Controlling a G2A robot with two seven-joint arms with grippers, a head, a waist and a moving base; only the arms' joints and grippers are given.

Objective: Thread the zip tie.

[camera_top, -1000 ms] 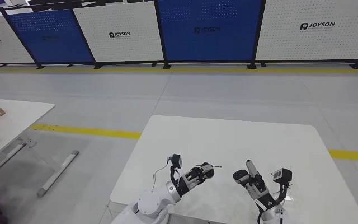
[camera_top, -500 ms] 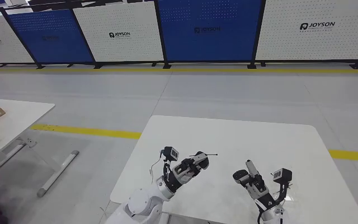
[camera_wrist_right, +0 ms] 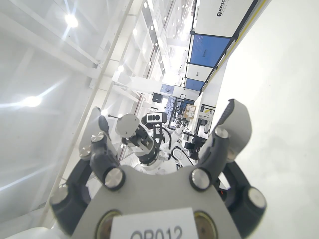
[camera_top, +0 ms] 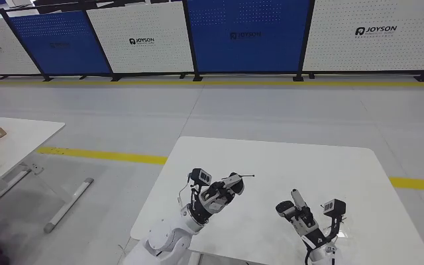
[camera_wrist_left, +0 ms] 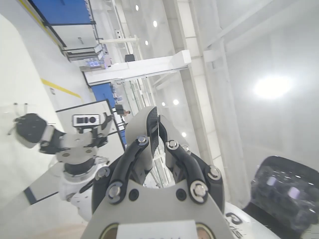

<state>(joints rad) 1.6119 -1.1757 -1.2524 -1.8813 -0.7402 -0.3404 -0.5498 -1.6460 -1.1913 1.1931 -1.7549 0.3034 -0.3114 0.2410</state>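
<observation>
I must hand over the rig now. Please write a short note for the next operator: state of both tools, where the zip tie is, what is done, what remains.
Left tool: shut on the zip tie, raised above the near part of the table.
Zip tie: thin black strip sticking out of the left tool toward the robot's right side; looks straight, no loop seen.
Right tool: open, empty, apart from the tie.
Done: tie picked up.
Left: threading, apparently not yet begun.

You have one zip tie (camera_top: 246, 175), two grippers (left gripper (camera_wrist_left: 157, 115), right gripper (camera_wrist_right: 167, 110)), and two white tables: the main table (camera_top: 278, 159) and a side table (camera_top: 26, 132).
</observation>
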